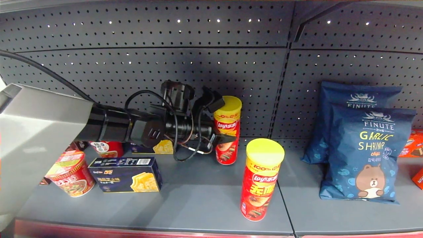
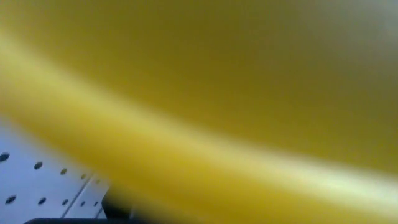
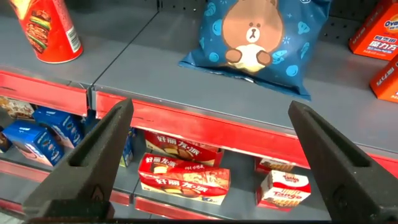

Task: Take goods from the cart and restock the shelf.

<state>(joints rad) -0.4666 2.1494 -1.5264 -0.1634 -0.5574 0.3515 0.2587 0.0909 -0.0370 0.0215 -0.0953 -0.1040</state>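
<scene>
A red chips can with a yellow lid [image 1: 228, 114] stands upright at the back of the grey shelf [image 1: 198, 198], close to the pegboard. My left gripper [image 1: 220, 120] reaches in from the left and is shut on this can, one finger high and one low on its side. Its yellow lid [image 2: 217, 93] is right up against the left wrist camera. A second identical can [image 1: 261, 180] stands free nearer the shelf front, and its base [image 3: 53, 31] appears again in the right wrist view. My right gripper [image 3: 211, 162] hangs open and holds nothing, in front of the red shelf edge.
Blue snack bags [image 1: 363, 155] lean at the right, with orange boxes [image 1: 411, 143] beyond them. A noodle cup [image 1: 71, 173] and a dark blue box [image 1: 127, 174] sit at the left. A few red snack boxes [image 3: 183, 174] stand on the lower shelf.
</scene>
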